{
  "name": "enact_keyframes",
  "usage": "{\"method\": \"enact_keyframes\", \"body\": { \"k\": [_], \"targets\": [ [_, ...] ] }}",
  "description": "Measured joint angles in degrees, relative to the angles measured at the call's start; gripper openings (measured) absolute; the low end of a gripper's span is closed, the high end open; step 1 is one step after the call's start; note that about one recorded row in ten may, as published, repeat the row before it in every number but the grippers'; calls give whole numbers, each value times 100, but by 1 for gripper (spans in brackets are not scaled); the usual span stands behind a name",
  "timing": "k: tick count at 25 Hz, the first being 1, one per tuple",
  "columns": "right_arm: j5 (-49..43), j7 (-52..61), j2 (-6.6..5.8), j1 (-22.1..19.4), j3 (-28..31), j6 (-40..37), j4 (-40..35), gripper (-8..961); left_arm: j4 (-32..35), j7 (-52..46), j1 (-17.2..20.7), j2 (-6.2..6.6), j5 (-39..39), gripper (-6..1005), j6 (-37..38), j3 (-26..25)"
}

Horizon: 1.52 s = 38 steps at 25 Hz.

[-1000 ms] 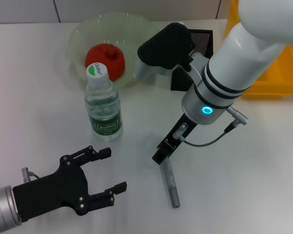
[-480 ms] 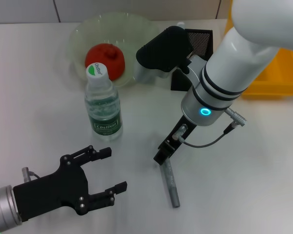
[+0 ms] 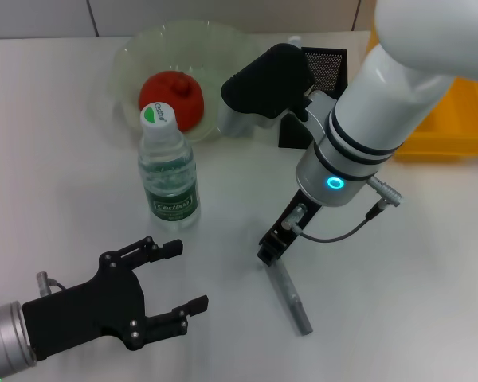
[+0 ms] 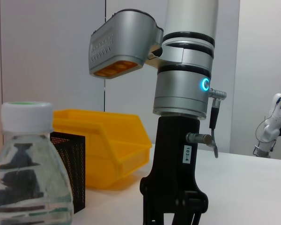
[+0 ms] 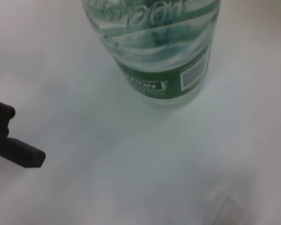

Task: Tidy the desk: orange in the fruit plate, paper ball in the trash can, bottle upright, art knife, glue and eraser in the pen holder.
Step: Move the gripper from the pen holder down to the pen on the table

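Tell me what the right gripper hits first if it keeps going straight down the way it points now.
Most likely the grey art knife lying flat on the white desk. The right gripper points down at the knife's near end, just above or touching it; depth is unclear. The left gripper sits open, well aside.

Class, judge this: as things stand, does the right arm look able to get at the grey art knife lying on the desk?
Probably yes. The right gripper hangs just above the near end of the art knife, which lies flat on bare desk. The bottle and the open left gripper stand off to the side.
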Motion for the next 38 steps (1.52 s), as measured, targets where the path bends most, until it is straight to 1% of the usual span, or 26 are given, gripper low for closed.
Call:
{"method": "enact_keyframes", "body": {
  "k": [2, 7, 19, 22, 25, 32, 37, 38],
  "targets": [
    [1, 14, 0, 4, 0, -54, 9, 421, -8, 0, -4, 0, 0, 798, -2, 0],
    [2, 24, 0, 10, 0, -146, 19, 318, 2, 0, -10, 0, 0, 799, -16, 0],
    [-34, 5, 0, 34, 5, -323, 29, 195, 20, 0, -32, -13, 0, 798, -52, 0],
    [-34, -5, -1, 79, 5, -328, 125, 85, 16, 0, -63, -15, 0, 799, -60, 0],
    [-36, -23, -1, 119, -19, -338, 186, 79, 11, 0, -83, -17, 0, 798, -61, 0],
    [-106, -35, -17, 15, -14, -403, -37, 65, 29, -20, -97, -18, 0, 795, -62, 0],
    [-124, -34, -18, 8, -5, -420, -49, 64, 29, -21, -110, -30, 0, 795, -62, 0],
    [-124, -34, -18, 8, -5, -420, -49, 81, 29, -21, -110, -30, 0, 795, -62, 0]
  ]
}}
